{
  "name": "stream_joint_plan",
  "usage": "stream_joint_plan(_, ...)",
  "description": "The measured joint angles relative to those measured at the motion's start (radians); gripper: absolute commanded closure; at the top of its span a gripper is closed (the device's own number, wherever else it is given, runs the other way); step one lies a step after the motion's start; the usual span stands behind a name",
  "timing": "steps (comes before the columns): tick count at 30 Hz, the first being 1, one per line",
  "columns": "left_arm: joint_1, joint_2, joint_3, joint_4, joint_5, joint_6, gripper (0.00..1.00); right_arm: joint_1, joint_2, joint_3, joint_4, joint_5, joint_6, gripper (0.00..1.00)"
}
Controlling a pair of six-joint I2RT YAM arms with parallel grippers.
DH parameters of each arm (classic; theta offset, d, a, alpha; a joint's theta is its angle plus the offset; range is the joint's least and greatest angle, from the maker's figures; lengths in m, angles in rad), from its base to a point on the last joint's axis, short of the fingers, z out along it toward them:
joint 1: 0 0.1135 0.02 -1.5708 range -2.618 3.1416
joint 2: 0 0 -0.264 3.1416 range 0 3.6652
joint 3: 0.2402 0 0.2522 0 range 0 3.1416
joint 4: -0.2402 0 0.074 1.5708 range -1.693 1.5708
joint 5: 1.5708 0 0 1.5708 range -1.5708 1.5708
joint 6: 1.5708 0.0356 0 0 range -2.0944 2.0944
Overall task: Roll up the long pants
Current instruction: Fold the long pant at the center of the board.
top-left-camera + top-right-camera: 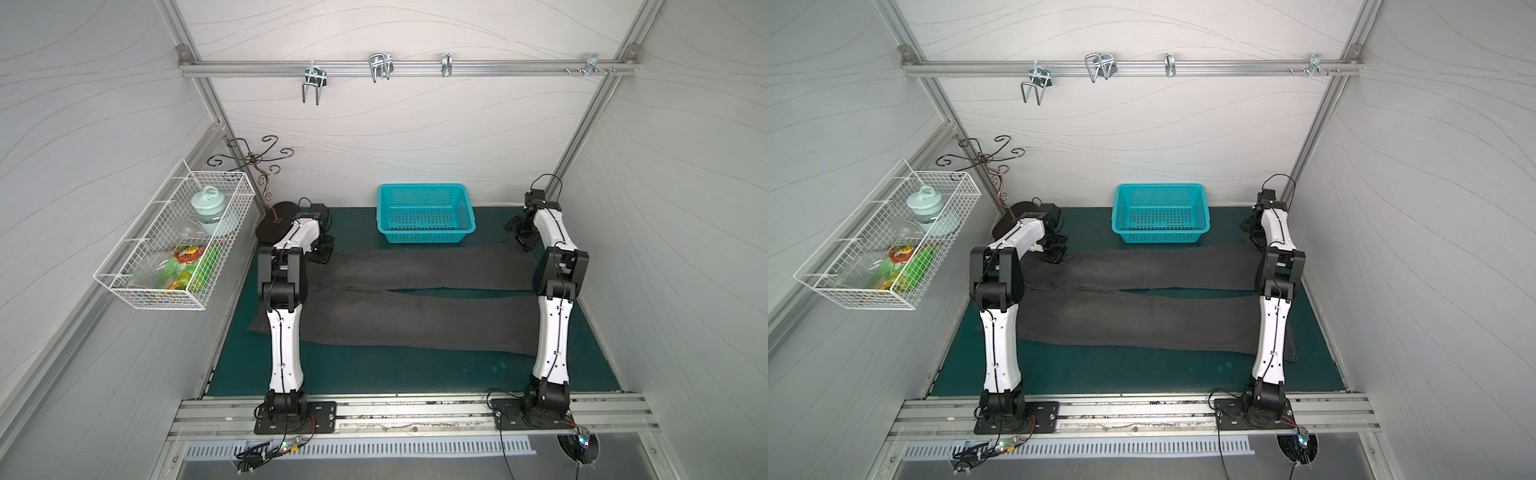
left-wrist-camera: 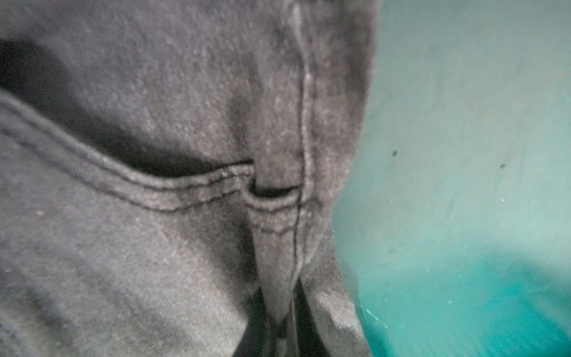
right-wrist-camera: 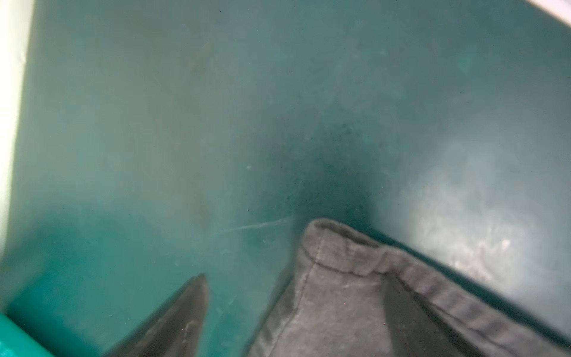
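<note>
A green mat [image 1: 374,374] covers the bench, and the long pants [image 1: 415,316] lie flat across it, waist at the left arm [image 1: 282,353], both legs reaching to the right arm [image 1: 552,332]. A teal basket [image 1: 426,216] sits just behind the far leg. The left jaws are closed tight, pinching a bunched fold of cloth beside a stitched seam [image 2: 191,191]. The right jaws stand apart at the far leg's hem [image 3: 355,253], one over cloth, one over bare mat, gripping nothing.
</note>
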Motion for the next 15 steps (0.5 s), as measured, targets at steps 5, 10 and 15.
stream_joint_plan(5, -0.005, 0.000, 0.001, -0.010, -0.004, 0.003, 0.96, -0.018, -0.008, -0.025, 0.007, -0.023, 0.004, 0.52)
stream_joint_plan(10, -0.007, -0.002, 0.000, -0.018, -0.006, 0.005, 0.96, -0.024, -0.008, -0.031, 0.016, -0.029, -0.005, 0.69)
stream_joint_plan(15, -0.011, -0.004, -0.003, -0.029, -0.007, 0.006, 0.99, -0.032, -0.008, -0.038, 0.025, -0.040, -0.025, 0.92)
